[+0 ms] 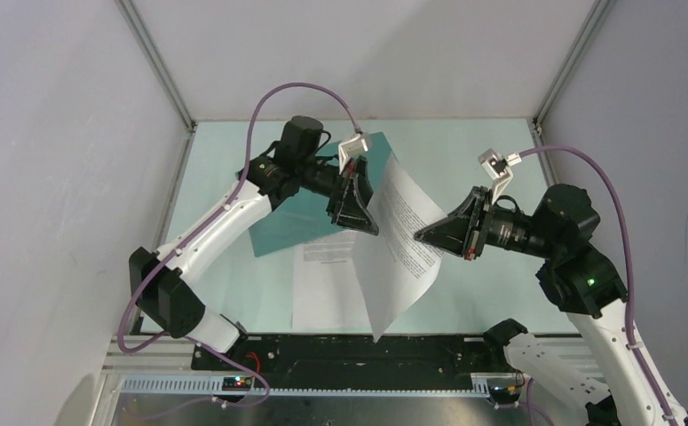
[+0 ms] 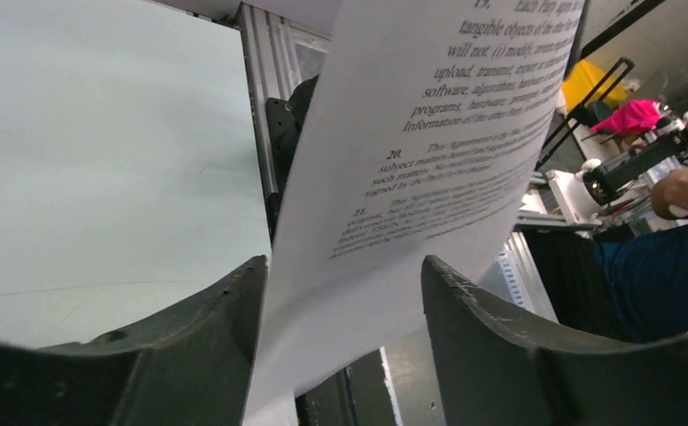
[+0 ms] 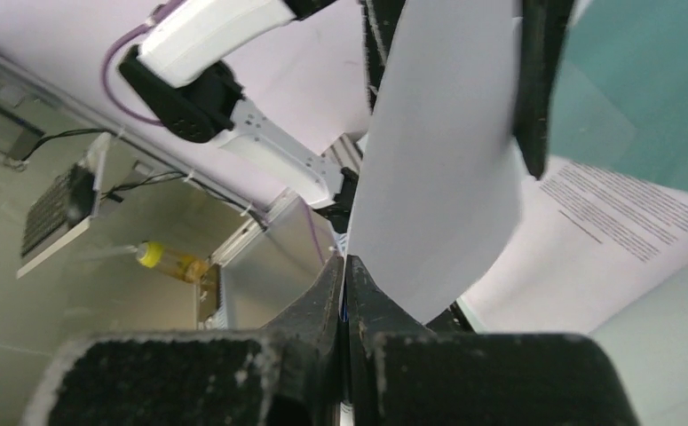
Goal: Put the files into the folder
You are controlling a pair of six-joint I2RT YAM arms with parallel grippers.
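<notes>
While the raised sheet (image 1: 404,244) hangs over the table's (image 1: 464,151) middle, pinched by my right pincer (image 1: 422,235), my left pincer (image 1: 367,202) stands spread astride its opposite edge. I'd close squarely and keep it taut, then carry it left to the folder (image 1: 282,229). The other sheet (image 1: 322,293) lies by the near edge.

I see the left gripper (image 2: 342,266), its two dark fingers (image 2: 189,355) standing apart, a printed sheet (image 2: 429,133) running up between them, edge just beside the left finger, a gap before the right one
</notes>
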